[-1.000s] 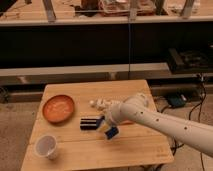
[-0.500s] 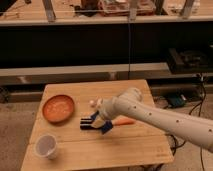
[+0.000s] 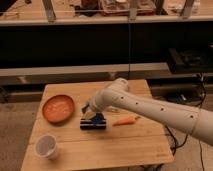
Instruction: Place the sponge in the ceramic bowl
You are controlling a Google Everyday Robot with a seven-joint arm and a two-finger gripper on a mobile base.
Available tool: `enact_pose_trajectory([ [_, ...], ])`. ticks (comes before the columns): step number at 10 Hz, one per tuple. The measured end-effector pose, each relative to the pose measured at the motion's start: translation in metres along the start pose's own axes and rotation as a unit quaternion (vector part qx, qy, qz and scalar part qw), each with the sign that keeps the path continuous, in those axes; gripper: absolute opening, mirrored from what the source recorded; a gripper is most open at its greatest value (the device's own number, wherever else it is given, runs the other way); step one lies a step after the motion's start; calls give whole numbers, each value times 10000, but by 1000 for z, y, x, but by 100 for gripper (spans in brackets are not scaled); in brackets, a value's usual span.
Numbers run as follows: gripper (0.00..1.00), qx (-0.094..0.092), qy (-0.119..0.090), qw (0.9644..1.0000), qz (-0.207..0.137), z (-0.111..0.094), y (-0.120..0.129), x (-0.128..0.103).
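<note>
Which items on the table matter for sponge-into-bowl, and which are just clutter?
Job: gripper, just right of the ceramic bowl; tan piece at it, likely the sponge.
Lying about: white cup; dark packet under the gripper; orange carrot-like thing.

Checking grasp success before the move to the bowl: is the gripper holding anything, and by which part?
Yes, between its fingers. The gripper is well above the table, with a pale piece, perhaps the sponge, held at its tip.
</note>
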Motion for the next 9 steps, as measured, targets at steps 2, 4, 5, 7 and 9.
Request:
enact_pose_trajectory([
  [2,0,-2,-29,10000,-25,20,-9,-20],
  [4,0,-6,-45,10000,-27,32,-23,-35],
  [5,0,-10,-52,10000,-36,36,-27,-39],
  [7,0,-58,-71,9999,-88,53,-32,-55],
  [9,0,-109,-83,9998,-117,70,-40,-74],
])
